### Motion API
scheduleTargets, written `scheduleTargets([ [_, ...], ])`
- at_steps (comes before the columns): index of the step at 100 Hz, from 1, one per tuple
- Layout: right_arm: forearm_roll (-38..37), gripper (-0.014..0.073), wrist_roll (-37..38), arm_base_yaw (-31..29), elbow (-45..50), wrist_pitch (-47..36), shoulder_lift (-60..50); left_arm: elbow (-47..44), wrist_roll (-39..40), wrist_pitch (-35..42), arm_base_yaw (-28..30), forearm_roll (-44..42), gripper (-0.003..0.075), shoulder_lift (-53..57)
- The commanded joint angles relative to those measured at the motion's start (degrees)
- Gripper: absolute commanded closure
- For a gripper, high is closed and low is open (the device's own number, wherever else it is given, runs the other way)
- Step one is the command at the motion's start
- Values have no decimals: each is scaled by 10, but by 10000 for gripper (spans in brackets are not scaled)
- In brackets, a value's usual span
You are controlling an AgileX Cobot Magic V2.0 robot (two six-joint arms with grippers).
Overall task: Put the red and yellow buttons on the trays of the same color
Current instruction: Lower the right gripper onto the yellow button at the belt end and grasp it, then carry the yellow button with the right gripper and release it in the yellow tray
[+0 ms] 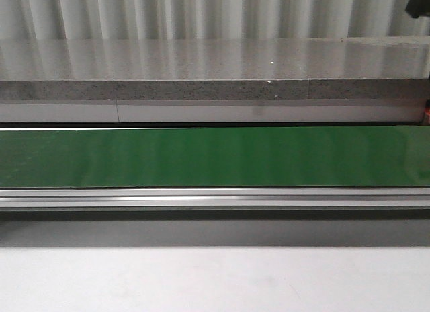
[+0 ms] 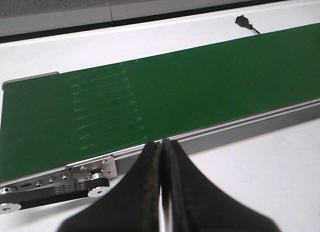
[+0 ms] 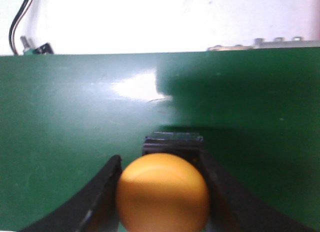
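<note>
Your right gripper (image 3: 162,202) jaws clasp a yellow button (image 3: 162,192) above the green belt (image 3: 75,142), apparently for carrying; left gripper (image 2: 162,192) jaws are closed, empty, beside the belt.

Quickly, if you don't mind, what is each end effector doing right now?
Left end effector: closed, holding nothing.
Right end effector: closed on the yellow button, over the green belt.

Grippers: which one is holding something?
The right gripper: its jaws flank a round yellow-orange button over the green belt. The left gripper is shut, empty.
</note>
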State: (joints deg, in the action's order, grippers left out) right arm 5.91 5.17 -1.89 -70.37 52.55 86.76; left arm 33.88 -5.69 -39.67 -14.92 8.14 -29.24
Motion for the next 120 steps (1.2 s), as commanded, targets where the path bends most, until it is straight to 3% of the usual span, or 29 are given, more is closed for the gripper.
scheduleTargets([
  [1,-1,483,16,-35,-14,-11,-43,15,2,36,-5,9,740,-1],
  [45,-2,483,65,-283,6,-45,-83,15,2,36,-5,9,740,-1],
  [61,-2,483,66,-345,9,-74,-71,15,2,36,-5,9,740,-1],
  [120,17,483,67,-357,31,-167,85,15,2,36,-5,9,740,-1],
])
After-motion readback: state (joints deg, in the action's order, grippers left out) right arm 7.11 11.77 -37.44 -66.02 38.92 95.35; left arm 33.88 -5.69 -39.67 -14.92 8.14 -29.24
